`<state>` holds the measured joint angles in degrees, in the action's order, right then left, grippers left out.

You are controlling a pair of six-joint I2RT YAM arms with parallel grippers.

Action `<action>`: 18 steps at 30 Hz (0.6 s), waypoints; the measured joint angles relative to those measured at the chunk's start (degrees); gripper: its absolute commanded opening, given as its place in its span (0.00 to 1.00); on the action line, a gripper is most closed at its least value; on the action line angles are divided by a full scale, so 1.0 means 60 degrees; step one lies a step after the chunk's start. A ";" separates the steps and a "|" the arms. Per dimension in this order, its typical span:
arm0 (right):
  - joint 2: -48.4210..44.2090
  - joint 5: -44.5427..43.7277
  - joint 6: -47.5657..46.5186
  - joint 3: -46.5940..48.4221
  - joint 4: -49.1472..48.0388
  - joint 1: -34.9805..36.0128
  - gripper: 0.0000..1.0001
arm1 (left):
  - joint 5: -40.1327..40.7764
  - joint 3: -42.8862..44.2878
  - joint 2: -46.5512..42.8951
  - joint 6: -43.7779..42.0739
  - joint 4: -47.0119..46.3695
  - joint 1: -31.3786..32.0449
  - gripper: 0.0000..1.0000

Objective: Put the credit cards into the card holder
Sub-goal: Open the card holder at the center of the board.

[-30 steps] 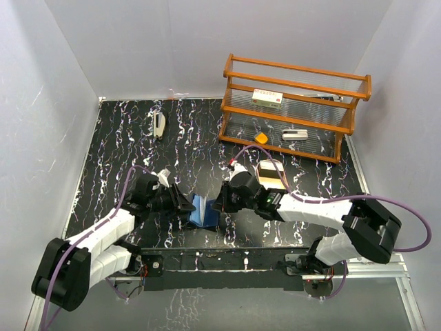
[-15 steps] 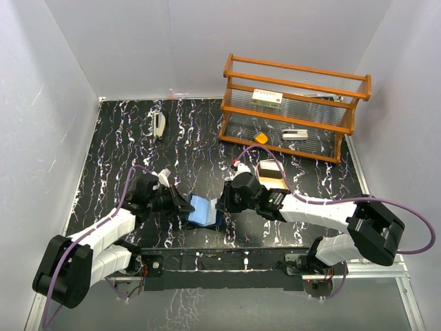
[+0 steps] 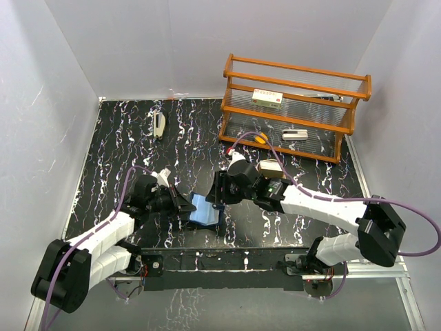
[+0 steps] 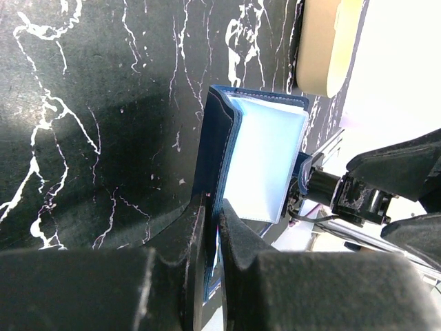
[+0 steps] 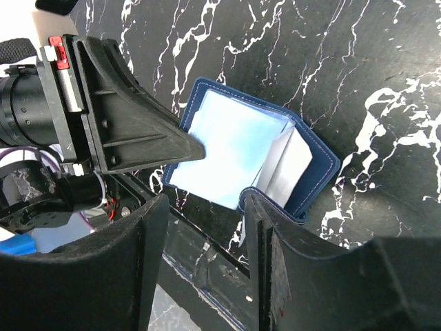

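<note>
The card holder [image 3: 205, 211] is a navy wallet lying open near the table's front, its pale blue inside facing up. My left gripper [image 3: 186, 205] is shut on its left navy cover; in the left wrist view the fingertips [image 4: 212, 214] pinch that cover of the card holder [image 4: 265, 158]. My right gripper [image 3: 219, 194] is open and empty just right of and above the holder. In the right wrist view [image 5: 204, 207] the card holder [image 5: 234, 148] lies between and beyond the jaws. No credit card shows clearly.
A gold oval tray [image 3: 270, 171] with something dark on it sits behind the right gripper; it also shows in the left wrist view [image 4: 320, 48]. A wooden shelf rack [image 3: 293, 103] stands at back right. A small white object [image 3: 159, 125] lies at back left.
The holder has opened wider and shows more of its pale inside. My right gripper has drawn back from it, up and toward the far side. The left gripper has closed on the holder's cover.
</note>
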<state>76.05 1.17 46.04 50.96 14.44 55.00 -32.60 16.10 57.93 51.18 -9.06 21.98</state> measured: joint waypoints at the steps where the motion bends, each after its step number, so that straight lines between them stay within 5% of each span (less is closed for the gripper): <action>1: 0.0036 0.0087 0.0040 0.0007 -0.0007 0.0000 0.47 | 0.0011 0.0004 0.0004 -0.0015 0.0029 0.0000 0.00; 11: 0.1217 0.0678 0.0215 0.0153 -0.0750 0.0022 0.47 | 0.0033 0.0004 0.0025 -0.0069 0.0109 0.0000 0.08; 18: 0.2382 0.0776 0.0328 0.0186 -0.1009 0.0029 0.52 | -0.0036 -0.0127 0.0025 0.0076 -0.0248 0.0000 0.00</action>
<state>90.35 5.82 48.01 52.07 8.38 55.18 -32.82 15.33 58.08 51.64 -10.55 21.98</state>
